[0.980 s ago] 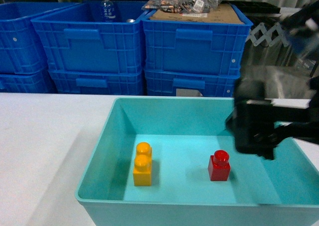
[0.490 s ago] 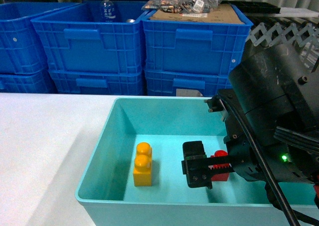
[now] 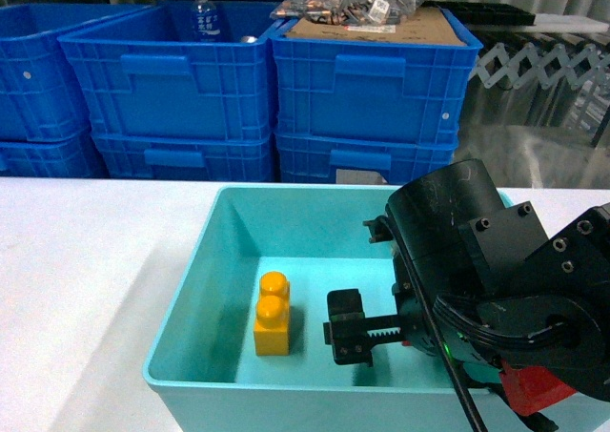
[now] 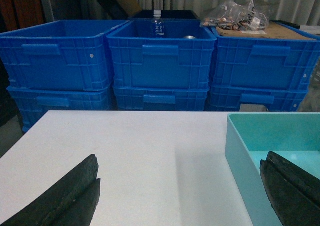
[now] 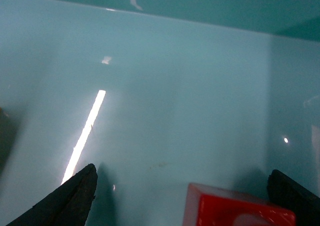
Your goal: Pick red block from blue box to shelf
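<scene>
- The right gripper (image 5: 182, 198) hung low inside the blue box (image 3: 195, 303), a smooth turquoise plastic tub with sloping walls and a rolled rim, which sat on a plain white counter (image 3: 76, 289).
- Its two matte black fingers (image 5: 70, 196) were spread wide, one at each lower corner of the right wrist view.
- The red block (image 5: 237, 208), glossy red plastic with a pale, softly rounded top edge, sat on the tub floor between those fingers, touching neither.
- In the head view the bulky black arm hid the red block; one toothed black finger (image 3: 348, 327) showed over the tub floor.
- Beyond that finger, away from the arm, stood a yellow-orange brick (image 3: 273, 315) with two round studs.
- The left gripper (image 4: 180, 196) sat over the bare counter, outside the tub, its dark, rough-textured fingers wide apart and holding nothing.
- Behind the counter, well beyond both grippers, stood stacked dark blue ribbed crates (image 3: 172, 89) with moulded handles.
</scene>
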You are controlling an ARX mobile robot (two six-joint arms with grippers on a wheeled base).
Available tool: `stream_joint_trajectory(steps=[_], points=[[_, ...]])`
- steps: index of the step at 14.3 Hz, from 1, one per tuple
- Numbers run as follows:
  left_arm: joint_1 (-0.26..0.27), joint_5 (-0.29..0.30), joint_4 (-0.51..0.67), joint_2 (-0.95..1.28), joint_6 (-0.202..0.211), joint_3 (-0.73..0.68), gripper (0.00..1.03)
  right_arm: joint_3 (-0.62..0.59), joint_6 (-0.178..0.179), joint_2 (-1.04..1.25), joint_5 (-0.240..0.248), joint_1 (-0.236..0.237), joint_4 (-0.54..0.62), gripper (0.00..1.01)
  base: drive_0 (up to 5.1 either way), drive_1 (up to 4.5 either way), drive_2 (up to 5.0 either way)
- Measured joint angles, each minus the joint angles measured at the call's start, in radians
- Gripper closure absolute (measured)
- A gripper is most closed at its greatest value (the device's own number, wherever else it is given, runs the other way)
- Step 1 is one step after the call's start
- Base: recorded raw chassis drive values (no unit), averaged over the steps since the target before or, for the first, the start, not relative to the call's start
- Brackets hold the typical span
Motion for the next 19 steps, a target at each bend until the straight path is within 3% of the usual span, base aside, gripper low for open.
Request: stream_joint_trajectory(steps=[2,7,8,12,14,15,16,17,18,19], points=[[0.000,0.000,0.000,0.000,0.000,0.000,0.05,0.010,-0.010,0.019,0.020,0.002,0.022,0.04,0.0,0.00,0.0],[0.000,0.000,0.000,0.000,0.000,0.000,0.05,0.059,-0.042,0.065,0.060,-0.008,0.052,0.62,0.0,0.00,0.0],[0.000,0.000,0.000,0.000,0.000,0.000,0.05,0.062,-0.046,0.067,0.061,-0.014,0.053,0.69,0.0,0.00,0.0],[0.000,0.000,0.000,0.000,0.000,0.000,0.05,0.053,-0.059,0.061,0.068,-0.034,0.066,0.73,0.0,0.00,0.0],[0.000,0.000,0.000,0.000,0.000,0.000,0.05,-0.016,-0.088,-0.006,0.032,-0.040,0.066,0.73,0.0,0.00,0.0],[0.000,0.000,0.000,0.000,0.000,0.000,0.05,-0.142,-0.157,-0.330,-0.100,-0.097,-0.001,0.73,0.0,0.00,0.0],[0.000,0.000,0.000,0.000,0.000,0.000,0.05,-0.209,-0.211,-0.636,-0.200,-0.175,-0.073,0.73,0.0,0.00,0.0],[0.000,0.000,0.000,0.000,0.000,0.000,0.05,-0.251,-0.234,-0.788,-0.248,-0.234,-0.082,0.73,0.0,0.00,0.0],[0.000,0.000,0.000,0.000,0.000,0.000,0.05,-0.300,-0.254,-0.899,-0.265,-0.299,-0.038,0.73,0.0,0.00,0.0],[0.000,0.000,0.000,0.000,0.000,0.000,0.05,-0.373,-0.275,-1.007,-0.246,-0.385,0.066,0.73,0.0,0.00,0.0]])
